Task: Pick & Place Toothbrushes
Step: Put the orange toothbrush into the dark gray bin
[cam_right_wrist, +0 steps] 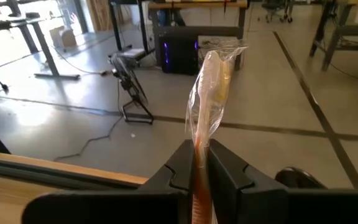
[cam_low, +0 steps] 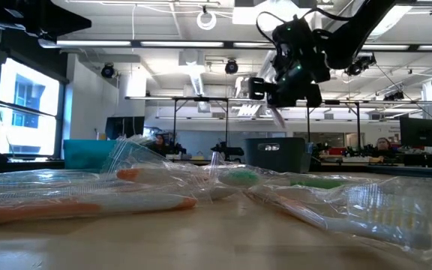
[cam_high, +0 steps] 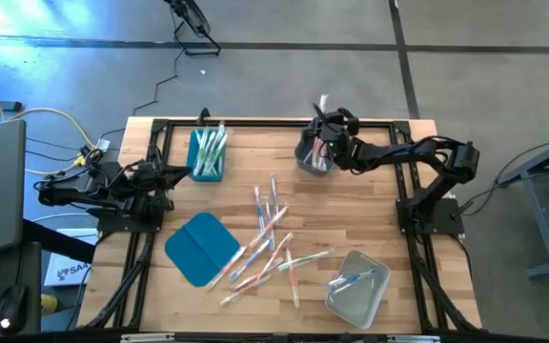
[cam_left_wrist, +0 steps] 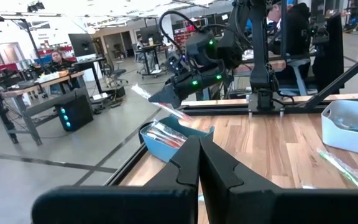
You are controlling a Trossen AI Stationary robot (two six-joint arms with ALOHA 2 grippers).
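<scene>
My right gripper (cam_high: 324, 122) hangs over the dark grey bin (cam_high: 313, 158) at the table's far edge, shut on a clear-wrapped orange toothbrush (cam_right_wrist: 211, 81). The left wrist view shows other toothbrushes lying in that bin (cam_left_wrist: 166, 138). Several more toothbrushes (cam_high: 270, 238) lie loose on the middle of the table. One lies in the clear bin (cam_high: 358, 286) at the near right, and some stand in the teal bin (cam_high: 207, 152) at the far left. My left gripper (cam_left_wrist: 199, 168) waits shut at the table's left edge, holding nothing. My right gripper pinches the wrapped toothbrush between its two fingers near one end (cam_right_wrist: 201, 152). The toothbrush lies along the fingers and sticks out past their tips toward the table's far edge. It is lifted clear, above the grey bin.
A flat teal lid (cam_high: 201, 248) lies near the front left beside the loose toothbrushes. The black frame rails (cam_high: 255, 124) run along the table's far edge and sides. Bare wood lies between the grey bin and the clear bin.
</scene>
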